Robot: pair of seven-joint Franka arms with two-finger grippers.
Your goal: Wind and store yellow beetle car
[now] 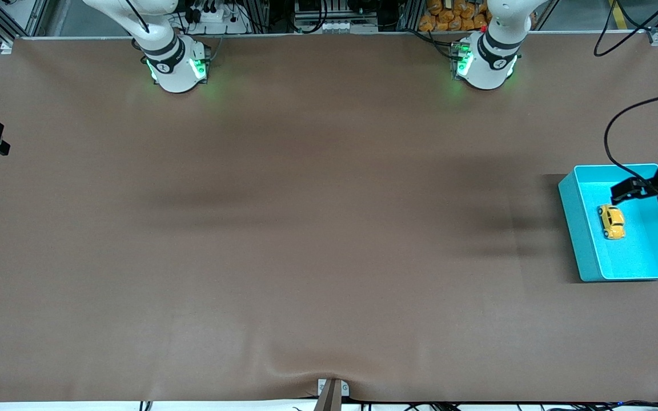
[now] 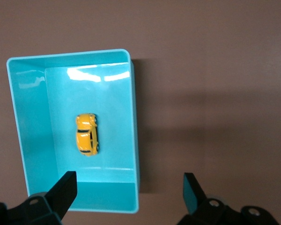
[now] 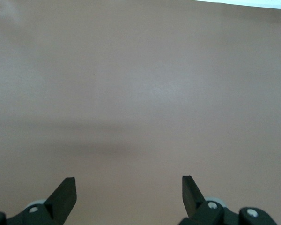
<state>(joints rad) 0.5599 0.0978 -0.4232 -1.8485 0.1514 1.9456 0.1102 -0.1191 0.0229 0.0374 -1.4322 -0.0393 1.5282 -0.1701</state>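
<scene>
Brown table [image 1: 283, 228] stretches bare toward the right arm's end. Turquoise bin [image 1: 572, 220] sits at three o'clock by the table edge, holding the yellow beetle car [image 1: 612, 221] mid-floor, off every wall. Left gripper [image 1: 626, 191] hovers over the bin, fingers spread, empty. Right gripper [image 3: 129, 199], spread too, waits at nine o'clock.

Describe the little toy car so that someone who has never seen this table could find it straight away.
Look toward the left arm's end of the brown table for the turquoise bin, the only container there. The yellow beetle car sits on its floor, below the left claw, which hangs open over the bin. It is the only thing in the bin: tiny, rounded, orange-yellow, with dark windows.
</scene>
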